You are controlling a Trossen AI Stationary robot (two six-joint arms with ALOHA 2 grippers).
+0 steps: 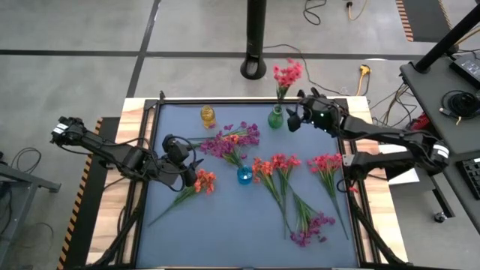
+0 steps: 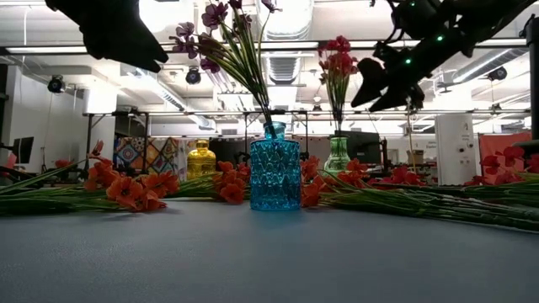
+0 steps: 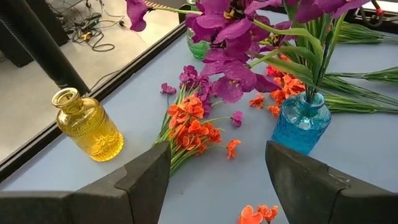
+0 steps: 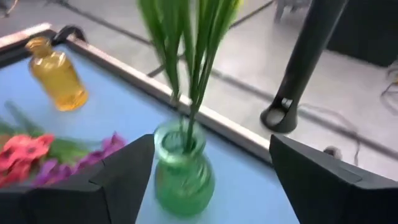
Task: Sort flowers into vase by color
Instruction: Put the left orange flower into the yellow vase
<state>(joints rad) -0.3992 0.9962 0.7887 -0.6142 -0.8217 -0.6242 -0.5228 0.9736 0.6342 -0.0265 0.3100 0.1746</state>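
A: Right gripper (image 1: 295, 118) status?

B: Up at the far edge of the mat, right next to the green vase (image 1: 276, 118). Fingers spread wide, nothing between them. In its wrist view the vase sits between the 2 fingers close to the left one, with a wide gap only on the right.

A: What's in the green vase?

B: 1 red-pink sprig (image 1: 287, 75), stems down the neck, blossoms leaning out past the table edge.

A: Left gripper (image 1: 182, 167)?

B: Mid-left of the blue mat (image 1: 225, 225), just beside an orange sprig (image 1: 201, 181) lying flat. Fingers apart, holding nothing. Its wrist view shows mat and orange blooms between the fingers.

A: Other vases?

B: Blue vase (image 1: 244, 175) near centre with a purple sprig (image 1: 229, 141) standing in it, blooms fanned toward the far left. Yellow vase (image 1: 208, 116) at the far side, left of the green one, no stems in it.

A: Loose flowers?

B: Red-orange bunch (image 1: 274, 166) lying just right of the blue vase. Red-pink bunch (image 1: 327, 163) near the right rail, stems pointing toward the near edge. Purple-magenta sprig (image 1: 315, 227) at the near side, right of centre. A few more orange blooms (image 3: 193, 124) on the mat between the yellow and blue vases, seen from the left wrist.

A: Anything touching the grippers?

B: Can't tell for the left one and the orange sprig from above. Right one is clear of the green vase.
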